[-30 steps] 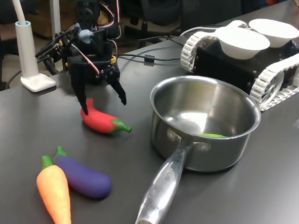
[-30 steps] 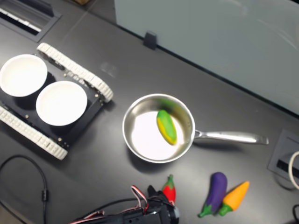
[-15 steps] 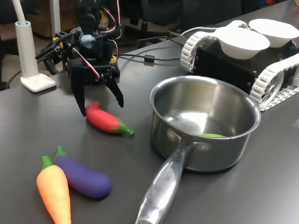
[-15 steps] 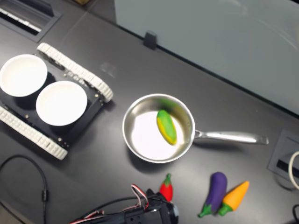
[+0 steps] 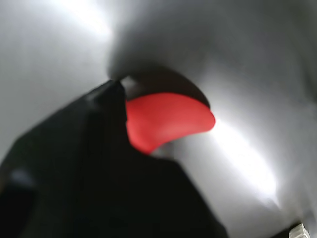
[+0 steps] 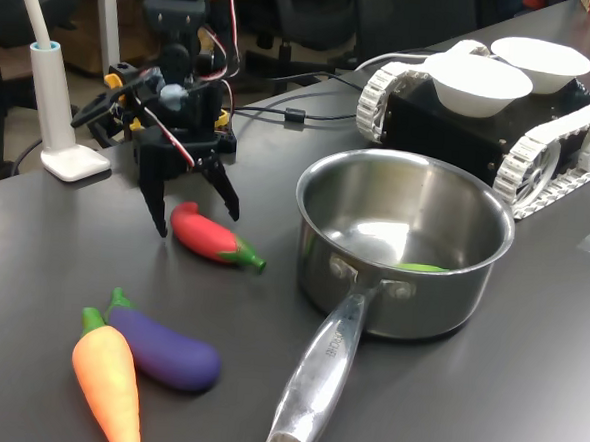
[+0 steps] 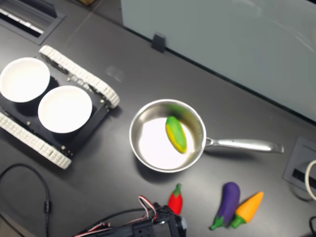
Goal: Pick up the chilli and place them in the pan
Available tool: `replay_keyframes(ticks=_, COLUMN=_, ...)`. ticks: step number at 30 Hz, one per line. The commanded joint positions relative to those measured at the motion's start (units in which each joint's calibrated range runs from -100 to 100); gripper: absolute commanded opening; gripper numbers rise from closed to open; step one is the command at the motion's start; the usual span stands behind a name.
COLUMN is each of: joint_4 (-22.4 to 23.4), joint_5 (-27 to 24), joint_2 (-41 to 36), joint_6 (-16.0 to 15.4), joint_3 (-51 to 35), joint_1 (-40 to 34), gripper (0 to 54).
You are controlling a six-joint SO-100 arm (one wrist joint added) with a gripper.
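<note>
The red chilli [image 6: 210,236] with its green stem lies flat on the dark table, to the left of the pan in the first exterior view. My gripper [image 6: 197,221] is open, one black finger on each side of the chilli's blunt end, not closed on it. In the wrist view, the chilli [image 5: 167,121] shows beside a dark finger [image 5: 101,158]. The steel pan [image 6: 440,302] stands upright, its long handle [image 6: 317,381] towards the camera. From above, the chilli [image 7: 175,200] lies just below the pan [image 7: 133,134], and the arm [image 7: 148,228] hides the fingertips.
A green-yellow toy [image 7: 176,133] lies inside the pan. A purple eggplant [image 6: 163,349] and an orange carrot [image 6: 111,382] lie near the front left. A tracked vehicle [image 6: 540,146] carrying two white bowls [image 6: 479,84] stands behind the pan. A white lamp base [image 6: 74,159] and cables [image 6: 302,113] sit beside the arm.
The chilli has turned and shifted slightly toward the pan. My gripper has come down a little and stays open.
</note>
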Motion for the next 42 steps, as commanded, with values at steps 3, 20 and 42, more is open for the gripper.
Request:
replay_keyframes(ticks=3, joint_4=-6.55, joint_5=0.44, joint_2=-3.39, joint_6=1.11, joint_3=1.76, joint_1=1.07, gripper=36.1)
replay_keyframes(ticks=20, joint_4=-9.11, joint_5=-1.32, joint_2=-2.97, joint_6=1.61, joint_3=4.48, joint_1=-1.91, gripper=0.0)
replay_keyframes(ticks=42, joint_4=9.06, joint_5=-16.75, joint_2=-13.68, joint_6=-11.08, joint_3=-12.15, joint_1=-10.29, gripper=0.0)
